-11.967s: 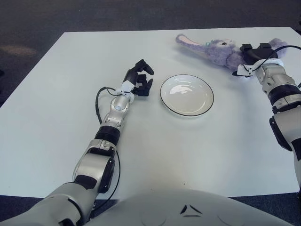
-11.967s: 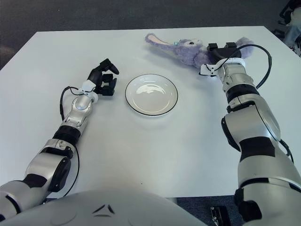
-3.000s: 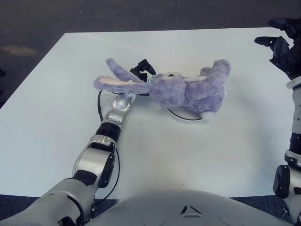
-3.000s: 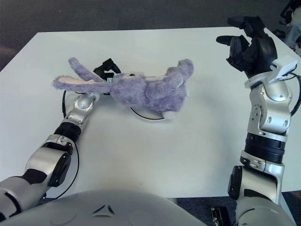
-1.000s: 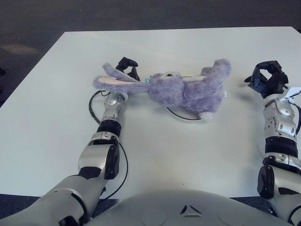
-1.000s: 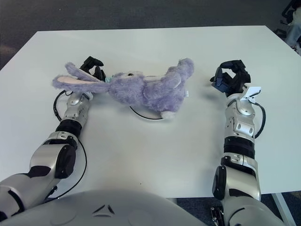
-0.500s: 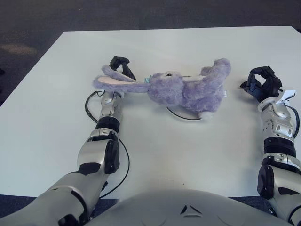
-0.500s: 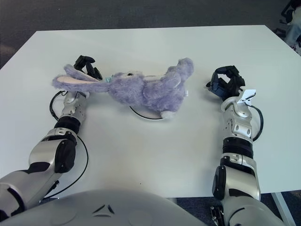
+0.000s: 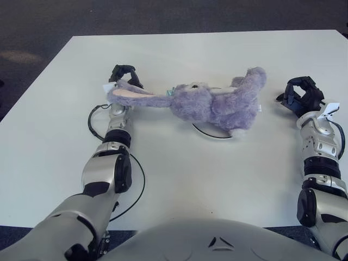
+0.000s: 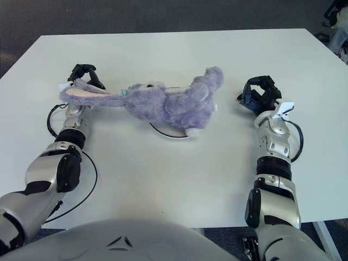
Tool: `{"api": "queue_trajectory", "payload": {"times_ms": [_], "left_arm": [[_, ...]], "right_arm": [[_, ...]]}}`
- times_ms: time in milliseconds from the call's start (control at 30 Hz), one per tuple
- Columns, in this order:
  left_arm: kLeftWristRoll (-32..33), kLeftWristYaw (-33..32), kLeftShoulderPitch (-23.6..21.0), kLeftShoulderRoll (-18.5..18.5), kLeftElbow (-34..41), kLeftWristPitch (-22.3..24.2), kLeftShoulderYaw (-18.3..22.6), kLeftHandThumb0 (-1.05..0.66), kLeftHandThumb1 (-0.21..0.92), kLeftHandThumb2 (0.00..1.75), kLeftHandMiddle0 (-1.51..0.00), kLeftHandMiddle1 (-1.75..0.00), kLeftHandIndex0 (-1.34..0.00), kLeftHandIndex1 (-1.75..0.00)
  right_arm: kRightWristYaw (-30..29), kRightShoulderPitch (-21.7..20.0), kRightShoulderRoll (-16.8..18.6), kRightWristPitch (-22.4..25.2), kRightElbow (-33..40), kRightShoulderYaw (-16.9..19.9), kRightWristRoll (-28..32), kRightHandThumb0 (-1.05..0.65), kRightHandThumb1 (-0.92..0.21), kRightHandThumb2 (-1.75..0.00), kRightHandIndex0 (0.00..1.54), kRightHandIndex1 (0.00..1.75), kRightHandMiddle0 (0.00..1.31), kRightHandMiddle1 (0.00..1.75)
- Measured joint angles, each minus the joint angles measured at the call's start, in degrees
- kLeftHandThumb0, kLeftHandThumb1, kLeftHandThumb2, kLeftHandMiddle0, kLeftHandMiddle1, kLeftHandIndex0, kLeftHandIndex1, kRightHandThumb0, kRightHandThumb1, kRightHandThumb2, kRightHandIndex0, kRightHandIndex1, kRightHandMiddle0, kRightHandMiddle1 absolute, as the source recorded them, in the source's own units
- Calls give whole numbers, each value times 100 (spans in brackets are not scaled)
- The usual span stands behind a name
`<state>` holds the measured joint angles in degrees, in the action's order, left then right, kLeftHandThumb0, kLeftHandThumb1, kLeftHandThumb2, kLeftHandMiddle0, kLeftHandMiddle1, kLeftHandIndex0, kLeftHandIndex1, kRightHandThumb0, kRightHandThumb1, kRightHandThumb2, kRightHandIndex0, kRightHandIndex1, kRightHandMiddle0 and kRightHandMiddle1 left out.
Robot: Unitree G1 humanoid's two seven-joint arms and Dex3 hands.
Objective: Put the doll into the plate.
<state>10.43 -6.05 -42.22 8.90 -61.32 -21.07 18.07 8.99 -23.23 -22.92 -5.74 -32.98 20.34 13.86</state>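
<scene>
While covering the plate [image 9: 209, 134], the purple long-eared doll [image 9: 212, 106] lies sideways

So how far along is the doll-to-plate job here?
Mostly done: the doll lies across the plate, ears overhanging to the left. In hand: nothing; the right hand, curled, shows right of the doll, the left hand by its ear tips. Left: nothing obvious.

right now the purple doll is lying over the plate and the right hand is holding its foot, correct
Not quite. The purple doll does lie over the plate, but the right hand holds nothing: the left eye view shows it apart from the doll, to its right.
</scene>
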Motion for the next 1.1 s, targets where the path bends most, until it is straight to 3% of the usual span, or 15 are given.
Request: {"api": "queue_trajectory", "payload": {"times_ms": [200, 533, 800, 1100], "left_arm": [[-110, -160, -37, 334, -287, -64, 3, -43, 49, 110, -98, -175, -48, -175], [-246, -513, -37, 389, -453, -312, -5, -42, 51, 107, -96, -175, -46, -175], [-237, -549, -20, 610, -493, -381, 87, -43, 47, 112, -99, -175, -49, -175], [-343, -1125, 39, 766, -247, -589, 113, -45, 43, 118, -100, -175, -53, -175]], "right_arm": [[13, -29, -5, -123, -119, -4, -1, -1, -43, -118, 60, 165, 29, 175], [14, -66, -16, -216, -232, -39, -4, -1, -43, -118, 60, 166, 28, 175], [65, -64, -15, -235, -229, -67, -1, -1, -42, -118, 60, 166, 29, 175], [61, -30, -15, -227, -188, -63, 0, -1, -42, -119, 59, 167, 29, 175]]}}
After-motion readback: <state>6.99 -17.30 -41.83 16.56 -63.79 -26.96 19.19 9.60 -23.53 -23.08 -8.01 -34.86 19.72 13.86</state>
